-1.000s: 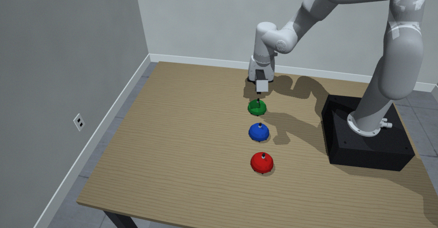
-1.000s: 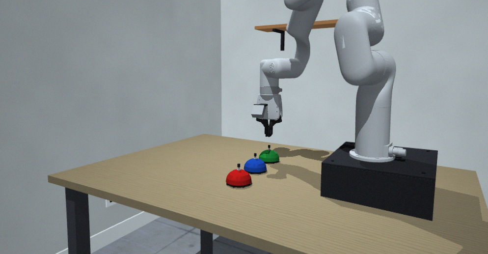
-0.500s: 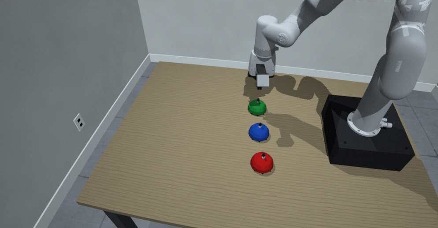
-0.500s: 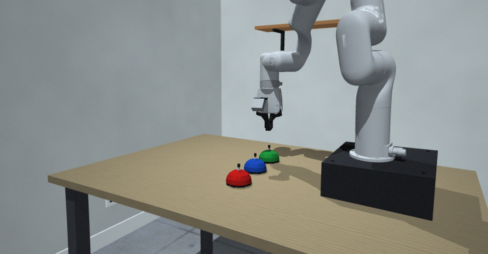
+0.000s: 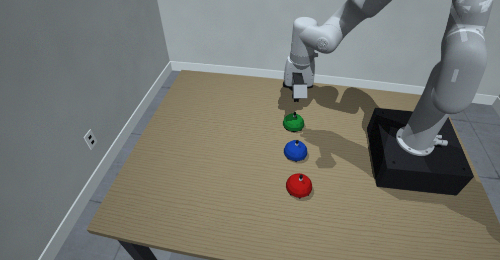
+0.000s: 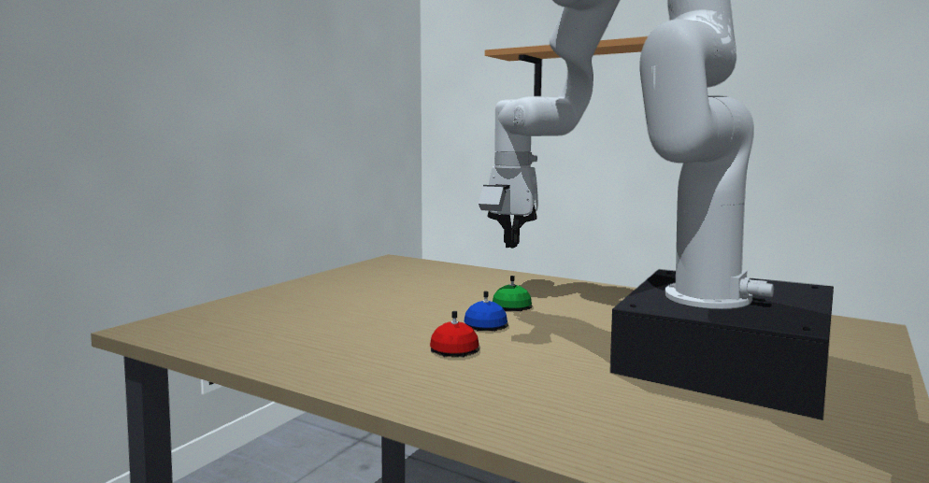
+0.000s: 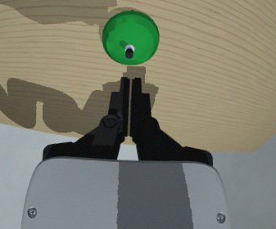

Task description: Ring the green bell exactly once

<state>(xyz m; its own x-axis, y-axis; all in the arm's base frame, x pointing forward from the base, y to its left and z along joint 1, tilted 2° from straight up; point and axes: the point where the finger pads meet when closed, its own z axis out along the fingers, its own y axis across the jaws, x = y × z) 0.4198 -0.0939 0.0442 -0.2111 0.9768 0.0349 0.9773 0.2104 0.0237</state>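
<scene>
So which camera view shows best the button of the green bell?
The wrist view: it looks down on the green bell, with its button ahead of the shut gripper. In the top view and exterior view the button is only a tiny stem.

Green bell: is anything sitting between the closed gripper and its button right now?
Nothing visible. The gripper, shut and empty, hangs in open air above the green bell, whose button stands up and uncovered. The blue bell sits beside it, off that path.
</scene>
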